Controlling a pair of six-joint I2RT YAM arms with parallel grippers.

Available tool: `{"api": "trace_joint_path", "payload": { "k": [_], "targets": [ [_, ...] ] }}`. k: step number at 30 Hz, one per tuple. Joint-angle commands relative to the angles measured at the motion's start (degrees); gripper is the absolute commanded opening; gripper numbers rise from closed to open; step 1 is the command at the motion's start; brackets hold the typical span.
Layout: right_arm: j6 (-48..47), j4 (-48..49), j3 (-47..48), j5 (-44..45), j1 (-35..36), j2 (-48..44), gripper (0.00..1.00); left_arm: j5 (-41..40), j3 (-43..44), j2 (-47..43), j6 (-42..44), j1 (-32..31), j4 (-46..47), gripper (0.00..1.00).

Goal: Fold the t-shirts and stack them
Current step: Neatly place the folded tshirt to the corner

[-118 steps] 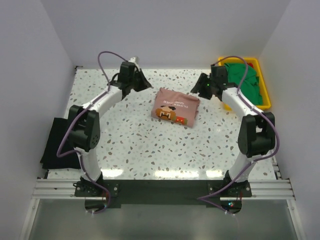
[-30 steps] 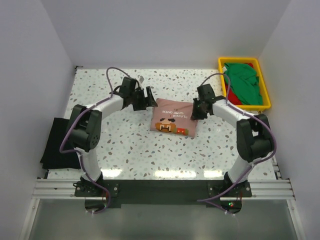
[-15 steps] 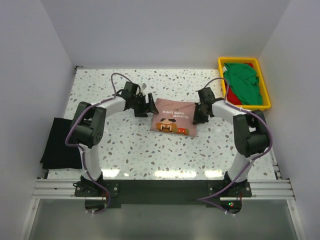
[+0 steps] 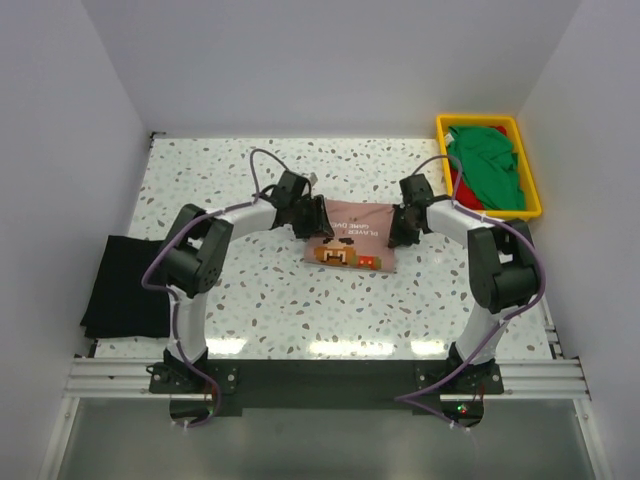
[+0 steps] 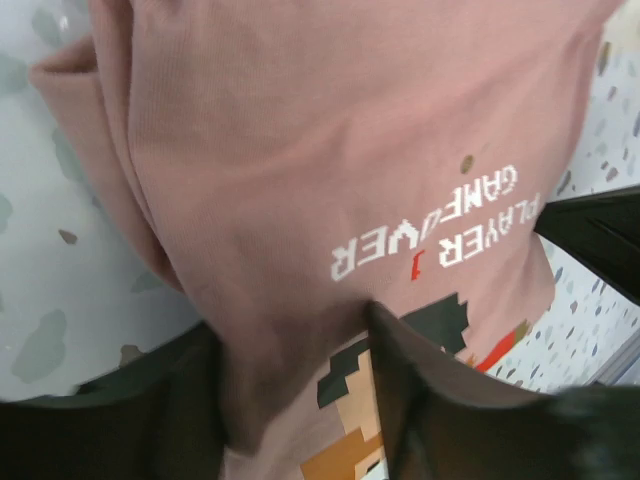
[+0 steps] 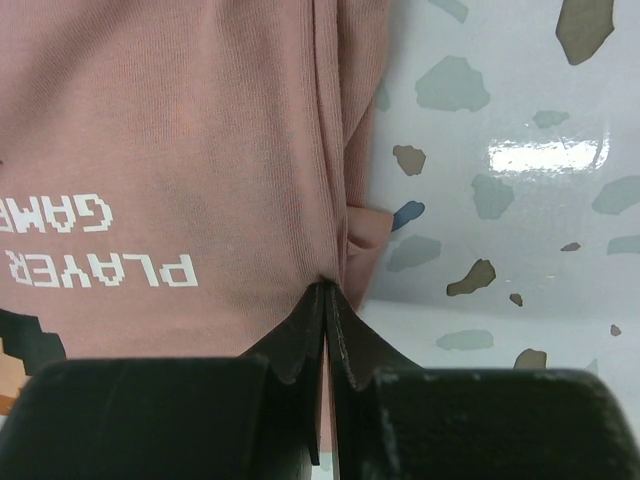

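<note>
The pink t-shirt (image 4: 352, 240) lies folded in the middle of the table (image 4: 260, 290), with its little picture facing up. The left pincer (image 5: 290, 335) is at the shirt's left edge. Its two fingers are apart, and the edge of the shirt sits between them. The right pincer (image 6: 325, 297) is at the shirt's right edge, squeezed shut on the cloth there. The black t-shirt (image 4: 120, 285) lies at the left edge of the table. The green t-shirt (image 4: 490, 165) sits on the red t-shirt (image 4: 460, 186) in the yellow tray (image 4: 441, 127).

The fingers (image 6: 297, 335) pinch the pink t-shirt (image 6: 170, 130) at its folded edge.
</note>
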Motion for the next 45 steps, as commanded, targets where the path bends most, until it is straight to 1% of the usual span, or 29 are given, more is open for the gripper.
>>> {"api": "trace_joint_path", "payload": {
  "k": [1,2,3,4,5,6,7,8,11,13,15,17,18,20,21,23,24,26,27,28,30,33,35,39,44,45],
  "targets": [
    [-0.4,1.3,-0.9,0.2,-0.4,-0.7,0.04,-5.5,-0.8,3.1,-4.2,-1.2,-3.6,0.5],
    [-0.4,1.4,-1.2,-0.2,-0.4,-1.6,0.04,-6.2,-0.7,2.1,-5.4,-1.2,-3.6,0.43],
    [-0.4,1.5,-1.3,-0.5,-0.4,-2.1,0.06,-6.9,-0.7,1.4,-5.8,-1.2,-3.8,0.23],
    [-0.1,2.0,-1.4,-1.2,-0.4,-2.8,0.08,-8.3,-0.6,0.7,-6.3,-1.2,-3.8,0.17],
    [0.0,2.2,-1.8,-1.8,-0.4,-4.3,0.12,-8.8,-0.5,-0.7,-7.5,-1.2,-4.0,0.1],
    [0.1,2.5,-2.0,-2.0,-0.4,-5.1,0.15,-10.2,-0.3,-1.5,-8.1,-1.1,-4.5,0.0],
    [0.9,3.2,-2.7,-3.1,-0.4,-6.3,0.17,-11.0,-0.2,-2.7,-8.9,-1.0,-4.9,0.0],
    [1.4,3.6,-3.1,-4.1,-0.4,-7.5,0.23,-11.7,0.2,-3.2,-10.2,-0.9,-5.5,0.0],
    [3.4,4.9,-4.6,-7.6,-0.1,-12.2,0.34,-14.8,1.3,-5.8,-13.0,0.5,-7.9,0.0],
    [3.9,4.8,-5.1,-8.5,0.7,-15.3,0.37,-17.0,1.7,-7.3,-14.9,2.5,-10.2,0.0],
    [3.7,4.0,-5.2,-8.7,1.3,-17.0,0.37,-18.2,2.6,-9.2,-17.1,4.4,-13.7,0.0],
    [3.6,3.3,-5.5,-9.3,1.5,-19.0,0.37,-19.5,3.0,-11.4,-18.5,7.7,-15.9,0.0],
    [3.5,3.0,-5.5,-9.4,1.7,-19.6,0.37,-22.4,3.4,-12.1,-19.0,10.3,-18.4,0.0],
    [3.2,2.1,-5.3,-9.5,1.9,-21.0,0.37,-23.9,3.7,-14.6,-20.2,12.9,-20.7,0.0],
    [3.0,1.8,-5.2,-9.7,2.0,-21.3,0.37,-25.2,3.9,-15.6,-20.6,15.5,-22.7,0.0],
    [2.5,1.0,-4.8,-9.6,1.9,-22.0,0.37,-26.6,4.1,-18.2,-21.0,18.0,-24.8,0.0],
    [2.4,0.7,-4.7,-9.4,2.0,-22.3,0.37,-27.9,4.4,-19.0,-21.0,20.8,-26.6,0.0],
    [2.2,0.6,-4.8,-9.6,2.1,-23.1,0.37,-28.8,4.8,-21.3,-20.7,23.8,-28.5,0.0],
    [2.3,0.6,-4.8,-9.8,2.2,-23.2,0.37,-29.0,4.9,-22.0,-20.3,26.9,-30.1,0.0],
    [2.3,0.7,-4.8,-9.9,2.2,-23.4,0.37,-29.0,5.0,-23.4,-19.9,28.0,-30.5,0.0],
    [2.2,0.7,-4.7,-10.2,2.4,-23.6,0.37,-29.1,5.4,-24.5,-18.3,32.9,-32.0,0.0],
    [2.3,0.8,-4.6,-10.5,2.4,-23.6,0.37,-29.0,6.3,-26.0,-15.7,37.3,-32.8,0.0],
    [2.5,1.1,-4.7,-10.9,2.5,-23.5,0.37,-28.8,7.4,-26.1,-13.9,38.9,-33.2,0.0],
    [2.5,1.2,-4.5,-11.4,2.5,-23.3,0.37,-27.7,12.6,-24.3,-11.5,42.8,-35.7,0.0],
    [2.3,1.1,-4.6,-11.2,2.5,-23.5,0.37,-27.9,18.8,-21.9,-9.5,44.1,-38.9,0.0],
    [2.3,1.1,-4.6,-11.2,2.5,-23.5,0.37,-27.9,18.8,-21.9,-9.4,44.1,-38.9,0.0]
  ]
}}
